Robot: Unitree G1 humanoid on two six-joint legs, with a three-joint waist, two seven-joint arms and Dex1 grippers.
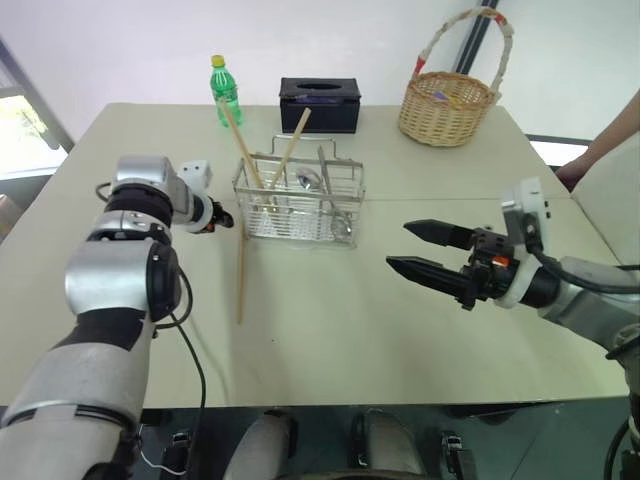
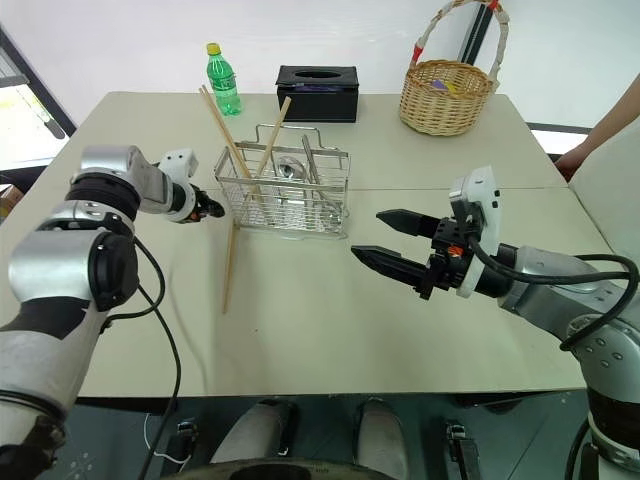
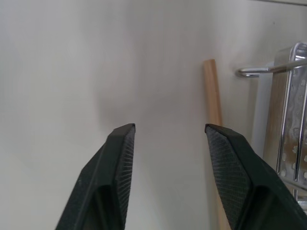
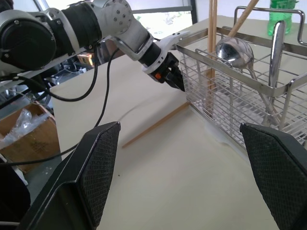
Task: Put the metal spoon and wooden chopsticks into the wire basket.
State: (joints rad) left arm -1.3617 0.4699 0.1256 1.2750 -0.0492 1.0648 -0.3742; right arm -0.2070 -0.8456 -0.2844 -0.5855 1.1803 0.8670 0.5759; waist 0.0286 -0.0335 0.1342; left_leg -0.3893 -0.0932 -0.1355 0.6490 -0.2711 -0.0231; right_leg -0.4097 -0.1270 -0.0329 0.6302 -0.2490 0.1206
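The wire basket stands mid-table. Two wooden chopsticks lean upright inside it, and the metal spoon rests in it with its bowl up. Another chopstick lies flat on the table by the basket's left end. My left gripper hovers just left of the basket, open with nothing between its fingers; the lying chopstick runs beside one fingertip. My right gripper hangs open and empty above the table to the right of the basket, pointing toward it.
A green bottle, a black tissue box and a round wicker basket stand along the far edge. A person's arm shows at the far right. Bare tabletop lies in front of the wire basket.
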